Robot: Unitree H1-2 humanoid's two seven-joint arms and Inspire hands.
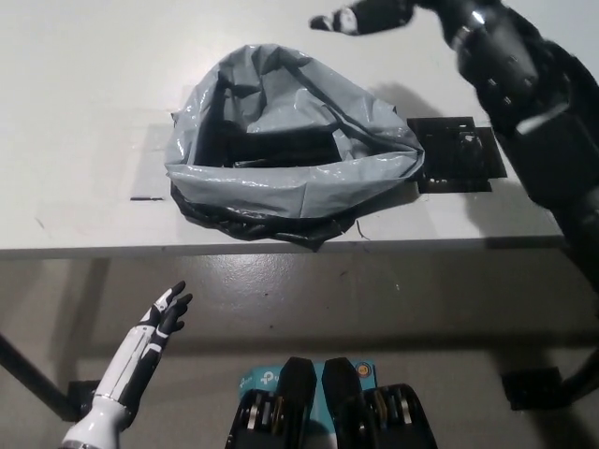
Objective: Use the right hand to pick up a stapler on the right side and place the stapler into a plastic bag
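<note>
The black right hand (367, 17) is above the far side of the desk, at the upper edge of the view, beyond the grey crumpled plastic bag (281, 182). Its fingers are stretched out toward the left and hold nothing. The bag stands on the white desk (84, 112) with its mouth wide open. Inside it there is a dark blocky shape (281, 145); I cannot tell for sure that this is the stapler. A black square plate (456, 154) lies on the desk just beside the bag. The white left hand (165, 316) rests low, before the desk edge, its fingers apart and empty.
</note>
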